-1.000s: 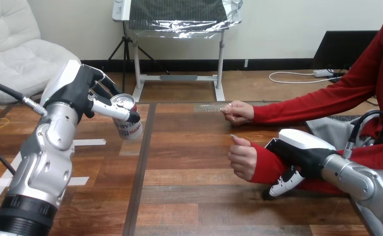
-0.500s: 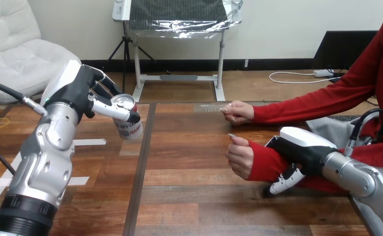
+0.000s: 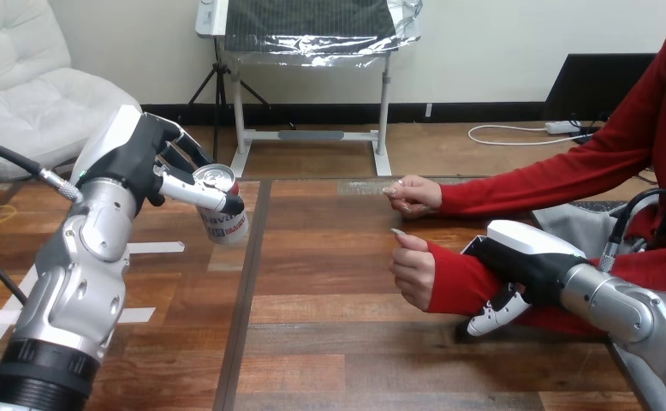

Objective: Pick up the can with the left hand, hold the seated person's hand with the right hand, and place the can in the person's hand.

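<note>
The can [image 3: 222, 210] was held up off the table [image 3: 330, 342] at the left, just left of the dark seam [image 3: 246, 282] running from near to far. It was gripped by the left hand [image 3: 137, 158]: the thumb [image 3: 194, 192] was laid across the side of the can just below its rim, and the other fingers were curled round behind it. The can was leaned slightly, its silver top turned up and toward the near side.

At the right, the right hand [image 3: 522, 265] was laid over the person's forearm [image 3: 458, 282], just behind the wrist, on the red sleeve. Its white back was turned upward and a fingertip [image 3: 486, 320] was seen curled beneath the sleeve, so the forearm was clasped.

The person's near hand [image 3: 413, 272] was held out past the right hand, toward the middle of the table, loosely curled with the thumb uppermost and nothing in it. It was well apart from the can. The person's far hand [image 3: 411, 194] was closed loosely at the far side of the table, apart from both robot hands.

Strips of white tape [image 3: 154, 247] were seen on the table beneath the left arm.
</note>
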You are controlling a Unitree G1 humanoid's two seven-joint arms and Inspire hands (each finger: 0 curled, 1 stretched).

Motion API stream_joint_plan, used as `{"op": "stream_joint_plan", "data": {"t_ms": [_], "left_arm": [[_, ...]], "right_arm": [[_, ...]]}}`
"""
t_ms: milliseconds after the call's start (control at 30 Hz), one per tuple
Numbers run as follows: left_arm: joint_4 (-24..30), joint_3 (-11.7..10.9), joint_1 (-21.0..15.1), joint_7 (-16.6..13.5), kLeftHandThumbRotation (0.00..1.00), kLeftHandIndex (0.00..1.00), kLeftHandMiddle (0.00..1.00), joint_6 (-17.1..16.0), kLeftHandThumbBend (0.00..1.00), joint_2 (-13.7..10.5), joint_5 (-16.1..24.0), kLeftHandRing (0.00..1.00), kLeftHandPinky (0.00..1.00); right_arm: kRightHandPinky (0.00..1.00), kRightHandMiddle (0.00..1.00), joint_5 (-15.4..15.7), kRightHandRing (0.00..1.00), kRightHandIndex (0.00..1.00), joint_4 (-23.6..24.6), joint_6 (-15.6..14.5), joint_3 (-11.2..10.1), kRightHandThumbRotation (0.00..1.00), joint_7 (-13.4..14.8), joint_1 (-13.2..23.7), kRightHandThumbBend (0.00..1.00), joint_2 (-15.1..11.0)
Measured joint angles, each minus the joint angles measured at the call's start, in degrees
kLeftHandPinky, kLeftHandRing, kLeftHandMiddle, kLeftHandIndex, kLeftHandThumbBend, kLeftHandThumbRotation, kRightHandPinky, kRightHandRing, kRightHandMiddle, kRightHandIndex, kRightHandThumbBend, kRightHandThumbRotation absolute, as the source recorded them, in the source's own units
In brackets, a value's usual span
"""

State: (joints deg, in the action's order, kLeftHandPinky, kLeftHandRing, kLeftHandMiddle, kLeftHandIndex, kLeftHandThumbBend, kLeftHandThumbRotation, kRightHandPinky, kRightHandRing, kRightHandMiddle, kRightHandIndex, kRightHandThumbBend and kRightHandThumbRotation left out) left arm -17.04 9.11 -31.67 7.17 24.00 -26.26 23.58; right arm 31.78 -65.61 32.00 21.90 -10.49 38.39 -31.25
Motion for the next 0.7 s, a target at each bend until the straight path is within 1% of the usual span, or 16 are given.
{"op": "stream_joint_plan", "data": {"t_ms": [267,500,700], "left_arm": [[0.0,0.0,0.0,0.02,0.0,0.42,0.42,0.0,0.8,0.0,0.0,0.36,0.3],[0.0,0.0,0.0,0.11,0.0,0.42,0.41,-0.05,0.8,0.0,0.0,0.36,0.3],[0.0,0.0,0.0,0.29,0.0,0.42,0.41,-0.11,0.8,0.0,0.0,0.36,0.3]], "right_arm": [[0.33,0.4,-0.17,0.36,0.4,0.0,-0.08,-0.03,0.16,-0.38,0.0,0.65,-0.07],[0.31,0.4,-0.26,0.35,0.39,0.01,-0.06,-0.06,0.16,-0.39,0.0,0.64,-0.1],[0.29,0.38,-0.49,0.32,0.38,0.03,-0.03,-0.17,0.19,-0.45,0.0,0.64,-0.15]]}}
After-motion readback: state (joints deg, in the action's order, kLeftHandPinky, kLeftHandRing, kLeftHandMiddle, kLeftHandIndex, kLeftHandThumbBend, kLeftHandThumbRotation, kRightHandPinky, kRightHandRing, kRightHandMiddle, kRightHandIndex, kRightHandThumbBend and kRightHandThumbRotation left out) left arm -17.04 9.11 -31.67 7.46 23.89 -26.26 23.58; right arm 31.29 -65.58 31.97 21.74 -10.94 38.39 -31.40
